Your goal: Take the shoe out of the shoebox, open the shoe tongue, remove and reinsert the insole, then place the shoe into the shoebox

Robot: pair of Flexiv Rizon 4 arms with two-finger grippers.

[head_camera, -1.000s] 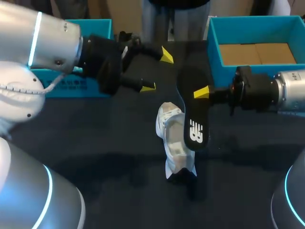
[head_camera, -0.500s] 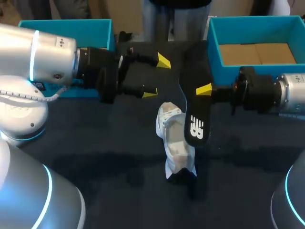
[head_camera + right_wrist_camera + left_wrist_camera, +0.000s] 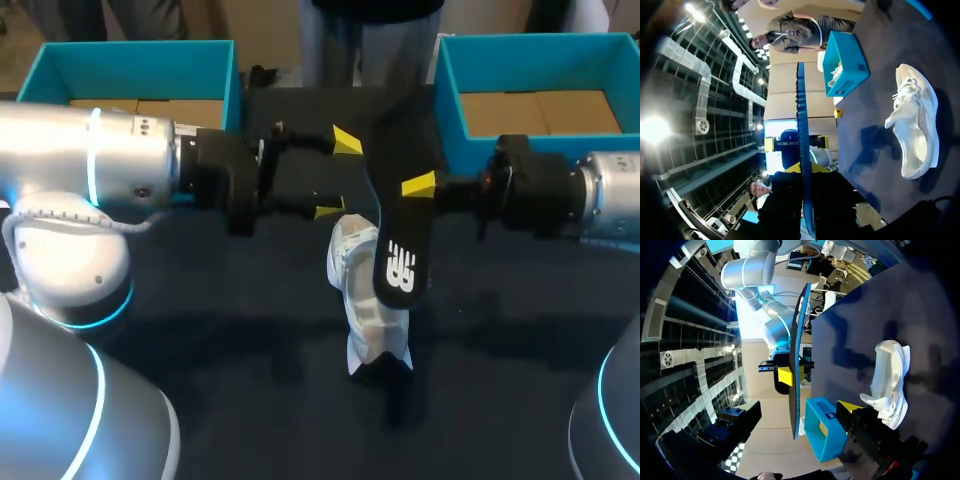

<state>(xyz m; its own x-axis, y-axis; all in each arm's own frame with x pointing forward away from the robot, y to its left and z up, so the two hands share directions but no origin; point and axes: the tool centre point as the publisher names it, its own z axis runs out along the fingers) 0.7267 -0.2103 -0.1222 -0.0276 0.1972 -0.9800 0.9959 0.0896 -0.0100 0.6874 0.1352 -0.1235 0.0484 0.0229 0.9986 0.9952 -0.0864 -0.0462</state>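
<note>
A black insole (image 3: 400, 225) hangs over the table's middle, its lower end above the white shoe (image 3: 366, 300). My right gripper (image 3: 424, 187) is shut on the insole's edge from the right. My left gripper (image 3: 338, 175) stands open just left of the insole, one yellow tip above the other, touching nothing. The shoe lies on the dark table below both grippers. In the right wrist view the insole (image 3: 802, 145) shows edge-on between my fingers, with the shoe (image 3: 916, 125) off to the side. The left wrist view has the insole (image 3: 797, 365) ahead and the shoe (image 3: 890, 382) beside it.
A blue shoebox (image 3: 450, 110) with a cardboard floor stands at the back right, just behind my right arm. A second blue box (image 3: 225, 70) stands at the back left, behind my left arm. The dark table (image 3: 240, 380) stretches in front of the shoe.
My left gripper has swung right and down, closer to the insole, still open. The insole in my right gripper has shifted slightly left. The shoe has not moved.
</note>
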